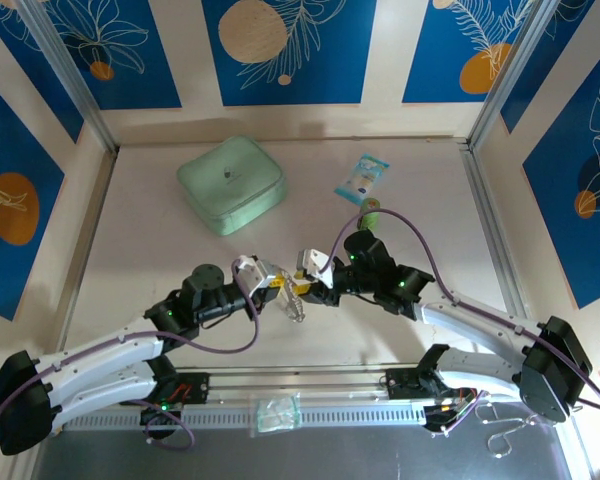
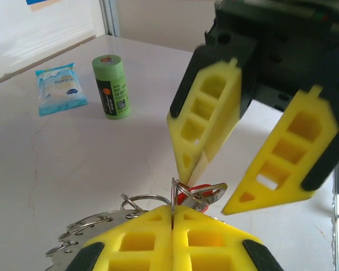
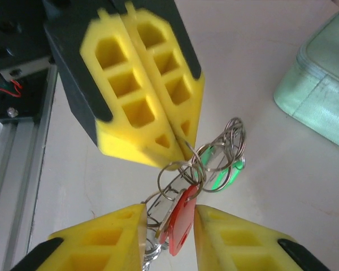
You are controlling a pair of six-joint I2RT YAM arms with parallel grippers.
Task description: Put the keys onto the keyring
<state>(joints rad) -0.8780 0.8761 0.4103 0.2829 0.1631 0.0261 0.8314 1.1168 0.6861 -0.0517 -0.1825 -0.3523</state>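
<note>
Both arms bend in, tips meeting. The left gripper pinches the keyring. The right gripper gapes around the red key.

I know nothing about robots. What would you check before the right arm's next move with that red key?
1. Left gripper jaws shut on the keyring: ok.
2. Red key sits between the right gripper jaws: ok.
3. Right jaws closed on the red key: not ok, they stand apart.
4. Green key outside the right jaws: ok.
5. Red key already threaded onto the keyring: cannot tell, the wire loops overlap.
6. Pouch and green tube away from both grippers: ok.
</note>
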